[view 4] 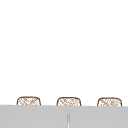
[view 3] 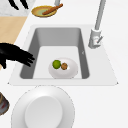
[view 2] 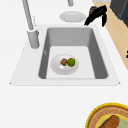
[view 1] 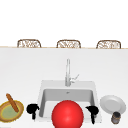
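Hovering beside the sink (view 1: 41, 95), both robot hands (view 1: 32, 109) hold nothing.

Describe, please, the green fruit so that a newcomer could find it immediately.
Start at the sink under the tall faucet. A white bowl sits on its floor. Of its two small round pieces, the green fruit is the bigger; its neighbour is brown.

Sink basin (view 3: 45, 53) open around bowl (view 3: 71, 71); faucet (view 3: 96, 37) behind.

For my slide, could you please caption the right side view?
Black hand over the sink edge, near a bowl of fruit.
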Controlling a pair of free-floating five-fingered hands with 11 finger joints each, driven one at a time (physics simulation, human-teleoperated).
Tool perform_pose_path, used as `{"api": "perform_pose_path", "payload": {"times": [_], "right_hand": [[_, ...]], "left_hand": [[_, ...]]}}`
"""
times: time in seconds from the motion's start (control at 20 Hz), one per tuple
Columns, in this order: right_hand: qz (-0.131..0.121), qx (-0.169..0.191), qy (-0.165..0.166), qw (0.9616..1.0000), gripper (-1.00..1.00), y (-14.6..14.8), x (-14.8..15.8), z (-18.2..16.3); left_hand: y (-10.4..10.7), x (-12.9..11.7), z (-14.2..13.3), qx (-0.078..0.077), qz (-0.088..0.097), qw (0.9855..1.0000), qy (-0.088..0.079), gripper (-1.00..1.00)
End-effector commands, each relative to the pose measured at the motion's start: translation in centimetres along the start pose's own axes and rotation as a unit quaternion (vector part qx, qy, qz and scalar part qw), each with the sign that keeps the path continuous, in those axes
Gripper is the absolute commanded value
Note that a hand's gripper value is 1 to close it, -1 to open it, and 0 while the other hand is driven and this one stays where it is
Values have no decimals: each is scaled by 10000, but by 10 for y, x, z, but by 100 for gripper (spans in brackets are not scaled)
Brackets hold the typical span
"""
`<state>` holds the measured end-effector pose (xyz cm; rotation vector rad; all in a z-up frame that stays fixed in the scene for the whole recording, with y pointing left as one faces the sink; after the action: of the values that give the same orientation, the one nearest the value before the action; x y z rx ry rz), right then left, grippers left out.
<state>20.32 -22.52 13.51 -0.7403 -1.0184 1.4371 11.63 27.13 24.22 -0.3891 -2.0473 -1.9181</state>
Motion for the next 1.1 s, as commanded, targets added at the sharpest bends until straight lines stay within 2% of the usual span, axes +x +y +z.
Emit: {"api": "perform_pose_path", "payload": {"times": [0.0,0.4,0.6,0.8,0.9,1.05], "right_hand": [[223,-98,-63,9997,-100,-1,17,-22],[350,-186,-120,9991,-100,5,47,-65],[319,-51,-15,9995,-100,4,65,-88],[801,387,-68,9960,-100,4,76,-91],[1074,490,-169,9929,-100,7,76,-93],[1231,438,-292,9910,-100,9,82,-101]], "left_hand": [[0,0,0,0,0,10000,0,0],[0,0,0,11,-15,10000,9,0],[0,0,0,14,-19,10000,11,0],[0,0,0,17,-22,10000,13,0],[0,0,0,17,-23,10000,14,0],[0,0,0,18,-24,10000,14,0]]}}
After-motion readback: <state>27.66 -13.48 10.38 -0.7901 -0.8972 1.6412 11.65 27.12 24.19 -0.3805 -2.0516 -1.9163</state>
